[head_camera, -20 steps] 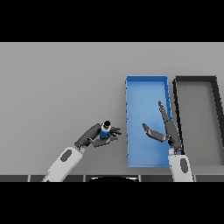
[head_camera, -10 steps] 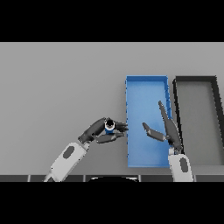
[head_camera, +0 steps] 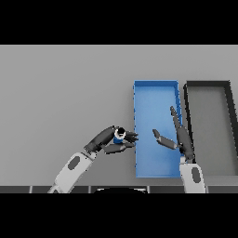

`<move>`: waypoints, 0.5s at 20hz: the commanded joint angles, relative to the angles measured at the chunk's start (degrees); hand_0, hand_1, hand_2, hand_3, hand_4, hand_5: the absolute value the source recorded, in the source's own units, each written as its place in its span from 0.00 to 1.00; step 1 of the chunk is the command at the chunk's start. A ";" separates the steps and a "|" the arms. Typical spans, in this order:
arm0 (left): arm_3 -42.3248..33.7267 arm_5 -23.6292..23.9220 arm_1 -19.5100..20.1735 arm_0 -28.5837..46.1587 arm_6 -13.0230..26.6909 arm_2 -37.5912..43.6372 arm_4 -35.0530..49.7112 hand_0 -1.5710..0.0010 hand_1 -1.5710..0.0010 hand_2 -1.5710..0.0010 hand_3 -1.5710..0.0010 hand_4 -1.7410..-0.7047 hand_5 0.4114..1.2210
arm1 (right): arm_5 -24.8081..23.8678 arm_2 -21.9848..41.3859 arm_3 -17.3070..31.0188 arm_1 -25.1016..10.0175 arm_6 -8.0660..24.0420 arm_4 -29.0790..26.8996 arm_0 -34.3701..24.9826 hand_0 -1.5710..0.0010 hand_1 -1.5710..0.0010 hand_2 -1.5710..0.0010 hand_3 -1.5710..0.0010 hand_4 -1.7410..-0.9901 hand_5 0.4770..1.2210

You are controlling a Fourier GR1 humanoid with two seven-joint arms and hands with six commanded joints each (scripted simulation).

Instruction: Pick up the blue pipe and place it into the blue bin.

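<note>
My left hand (head_camera: 110, 141) is closed around the blue pipe (head_camera: 119, 136): fingers curl over it from above and the thumb comes in underneath, so only a short blue stub with a dark, pale-rimmed end shows between them. The pipe is held above the grey counter (head_camera: 65, 93), just left of the blue bin (head_camera: 155, 90), and my fingertips reach right up to the bin's left wall without the pipe itself crossing it. I cannot tell whether the fingertips touch that wall or only overlap it from this angle. My left forearm runs down and to the left toward the lower edge.

My right hand (head_camera: 182, 139) is over the blue bin, in its right half, holding nothing. Its fingers are straight and point away from me, up along the bin's right side, while the thumb sticks out to the left across the bin's floor. It is spread wide and relaxed. The right forearm rises from the lower edge just by the bin's near right corner.

The blue bin is a long open tray lying lengthwise away from me. Right beside it, on its right, stands a black bin (head_camera: 208, 84) of about the same shape, with a grey floor. The two bins sit close together, a narrow strip of counter between them.
</note>
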 commanded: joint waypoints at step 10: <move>0.42 -2.42 -0.78 1.30 -1.10 1.96 -2.61 0.00 0.00 0.00 0.00 0.26 1.00 | 11.66 -1.15 -10.76 -5.48 -2.97 -14.99 -3.25 1.00 1.00 0.99 1.00 0.77 0.15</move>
